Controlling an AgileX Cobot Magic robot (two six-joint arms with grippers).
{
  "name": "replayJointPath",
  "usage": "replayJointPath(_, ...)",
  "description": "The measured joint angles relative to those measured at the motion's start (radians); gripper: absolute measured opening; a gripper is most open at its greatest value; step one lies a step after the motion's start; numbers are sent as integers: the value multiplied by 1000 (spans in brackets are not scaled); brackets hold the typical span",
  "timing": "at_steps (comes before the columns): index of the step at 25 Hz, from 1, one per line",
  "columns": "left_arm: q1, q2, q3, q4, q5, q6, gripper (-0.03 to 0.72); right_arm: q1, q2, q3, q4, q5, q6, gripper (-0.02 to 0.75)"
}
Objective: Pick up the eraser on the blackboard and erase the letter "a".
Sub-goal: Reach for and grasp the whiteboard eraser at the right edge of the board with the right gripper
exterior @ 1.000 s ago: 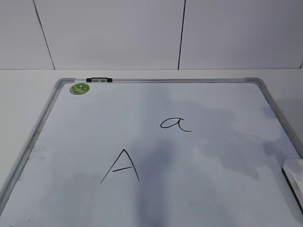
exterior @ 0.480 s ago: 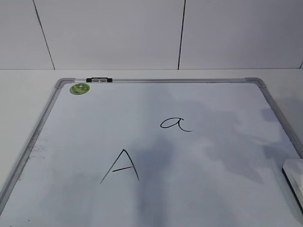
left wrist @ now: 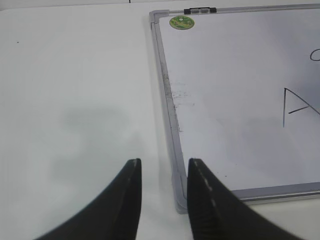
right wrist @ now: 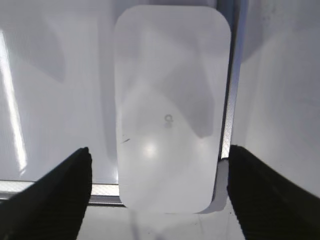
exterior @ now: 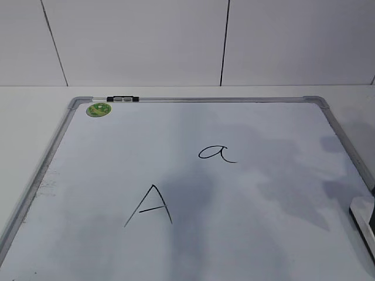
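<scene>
The blackboard (exterior: 88,175) is a white board in a grey frame lying flat on the table. The letter "a" (exterior: 217,153) is written in thin black marker right of its middle. The eraser (exterior: 366,213), a white rounded block with a black base, lies at the board's right edge, partly cut off. In the right wrist view the eraser (right wrist: 170,110) sits over the board's frame corner. My right gripper (right wrist: 159,152) is open wide, a finger on each side of its near end with gaps. My left gripper (left wrist: 164,167) is open and empty over the board's corner (left wrist: 177,200).
A larger capital "A" (exterior: 149,206) is drawn below and left of the "a". A round green sticker (exterior: 98,109) and a black-and-white clip (exterior: 123,99) sit at the board's far left corner. White table (left wrist: 75,100) surrounds the board, and a panelled wall stands behind.
In the exterior view the shadows at the board's right edge have shifted and now darken the eraser. The letters and the board have not moved.
</scene>
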State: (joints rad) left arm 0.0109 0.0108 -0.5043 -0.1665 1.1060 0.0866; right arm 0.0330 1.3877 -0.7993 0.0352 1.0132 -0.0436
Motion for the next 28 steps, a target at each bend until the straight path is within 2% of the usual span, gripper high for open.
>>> replayJointPath(28,0,0,0,0,0,0,235,0,166,-7,-40,-85,-2,663)
